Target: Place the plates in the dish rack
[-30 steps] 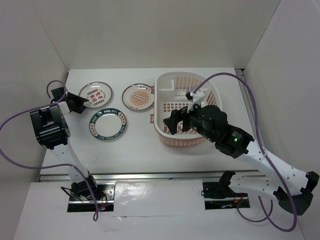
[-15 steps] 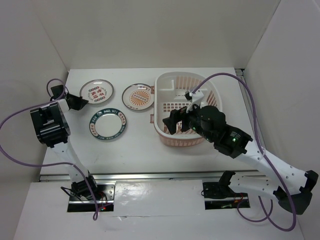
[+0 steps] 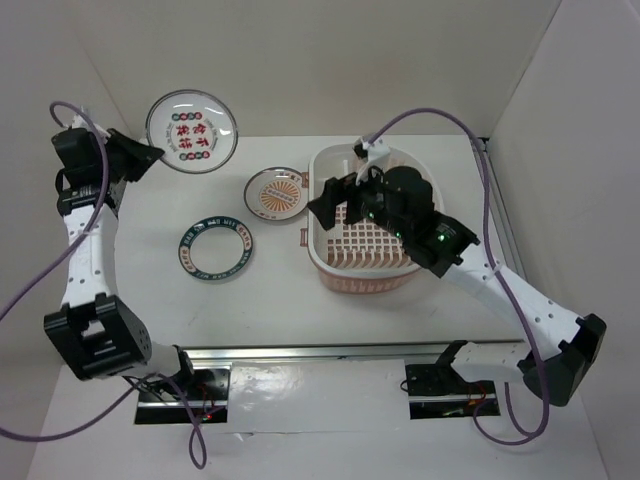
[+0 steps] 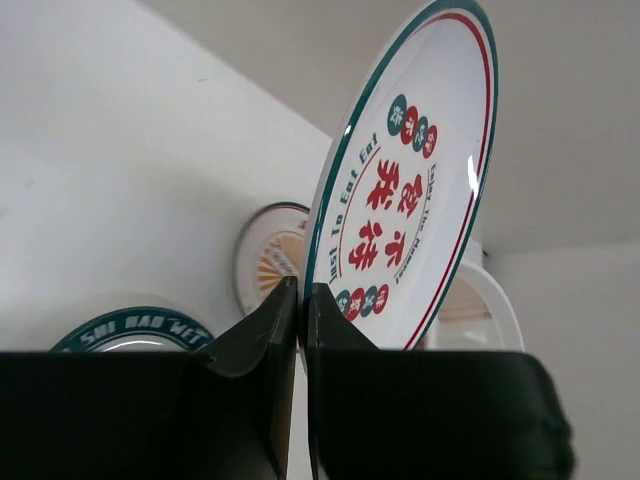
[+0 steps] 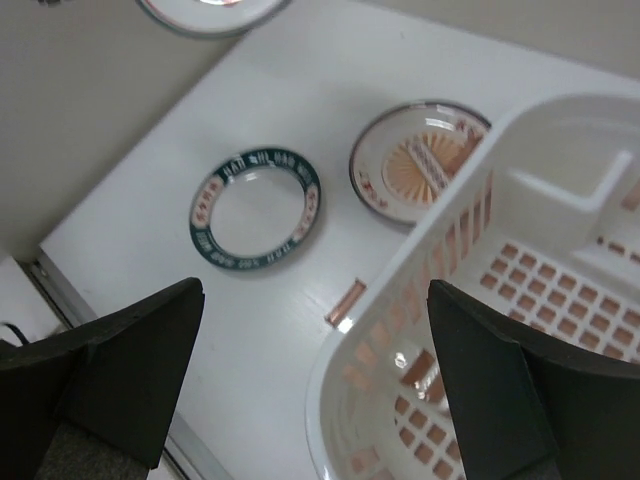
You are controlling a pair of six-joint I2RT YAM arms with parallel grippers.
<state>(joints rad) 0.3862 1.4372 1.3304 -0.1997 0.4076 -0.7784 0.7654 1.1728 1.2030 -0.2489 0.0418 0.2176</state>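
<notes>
Jaws of your left gripper (image 4: 303,300) are pinched tight on the lower rim of the red-patterned plate (image 4: 410,180), held clear of the table (image 3: 280,295) at far left, standing on edge above the fingers and leaning. Two more plates lie flat: the teal-rimmed plate (image 3: 216,250), then the orange plate (image 3: 277,193) just beside the single rack (image 3: 365,281). Over the rack's left rim your right gripper (image 5: 315,295) gapes wide, holding nothing.

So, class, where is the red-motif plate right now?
The red-motif plate is at the top view's far left, held off the table, rim clamped in the left gripper, beyond the teal-rimmed plate.
</notes>
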